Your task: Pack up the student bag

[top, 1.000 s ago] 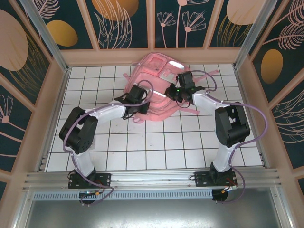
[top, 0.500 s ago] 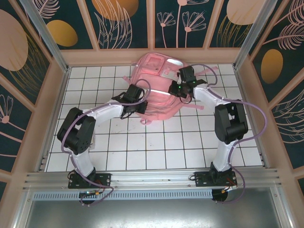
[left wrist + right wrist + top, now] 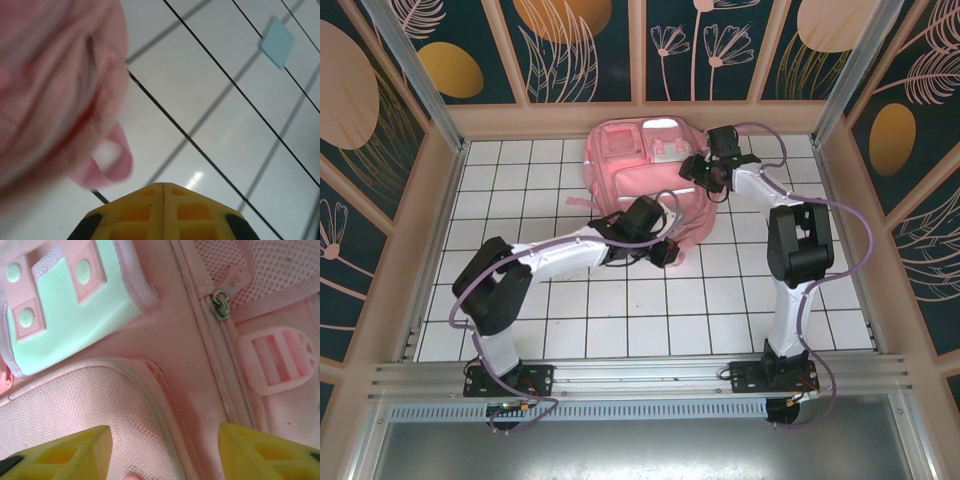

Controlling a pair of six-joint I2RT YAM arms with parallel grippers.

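Observation:
The student bag (image 3: 642, 172), a big pink backpack, lies flat near the back wall with its front pockets up. My right gripper (image 3: 704, 172) hovers over its right side. In the right wrist view this gripper (image 3: 165, 452) is open, its yellow fingers (image 3: 65, 455) apart above the mesh pocket, holding nothing. A zip pull (image 3: 219, 302), a pink buckle (image 3: 277, 365) and a mint pocket flap (image 3: 75, 315) lie ahead of it. My left gripper (image 3: 666, 250) sits at the bag's near right corner. It (image 3: 162, 186) is shut and empty, with a blurred pink strap loop (image 3: 107, 165) just to its left.
White tiled table (image 3: 620, 300) with wooden walls on three sides. A small light blue square (image 3: 276, 42) lies on the tiles ahead of the left gripper. Pink straps trail off the bag's near edge (image 3: 692, 236).
The right gripper has opened and let go of the bag, which now lies flatter and straighter. The left arm swung right and nearer, to the bag's near corner.

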